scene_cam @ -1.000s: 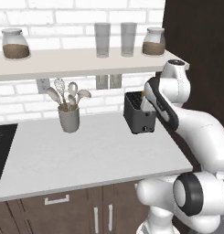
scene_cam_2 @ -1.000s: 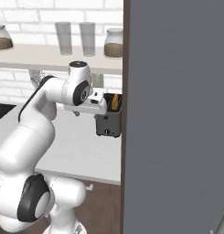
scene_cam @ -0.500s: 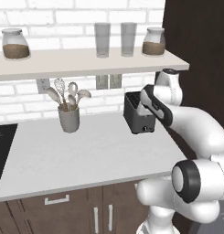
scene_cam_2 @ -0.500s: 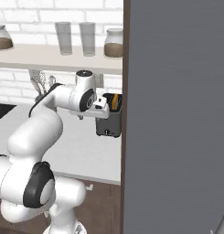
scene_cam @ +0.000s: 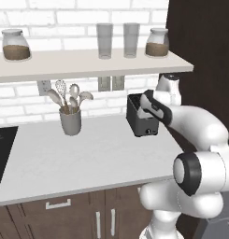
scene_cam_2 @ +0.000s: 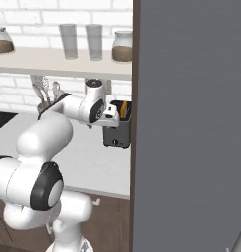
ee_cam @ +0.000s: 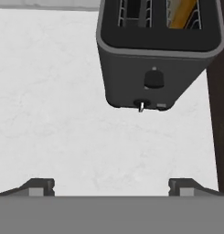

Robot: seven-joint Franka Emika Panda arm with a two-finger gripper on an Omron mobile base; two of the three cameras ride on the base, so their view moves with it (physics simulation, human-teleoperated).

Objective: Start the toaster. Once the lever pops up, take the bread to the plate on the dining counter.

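Note:
The black toaster (scene_cam: 143,120) stands on the white worktop against the brick wall, beside a tall dark panel. It shows at the top of the hand view as toaster (ee_cam: 154,59), front face toward the camera, with a dark lever knob (ee_cam: 153,79) on that face. The bread (ee_cam: 182,13) sits down in the right slot, and its tan edge shows as bread (scene_cam_2: 123,109). My gripper (ee_cam: 111,187) is open, held above and in front of the toaster with nothing between its fingers. The plate and the dining counter are out of view.
A grey utensil cup (scene_cam: 70,120) stands left of the toaster. A shelf (scene_cam: 88,63) with two glasses and jars hangs low over the worktop. A tall grey-and-dark panel (scene_cam_2: 191,123) walls off the right side. A black cooktop (scene_cam: 1,149) lies far left.
The hand has shifted slightly toward the toaster and the elbow has risen. The jaws stay open.

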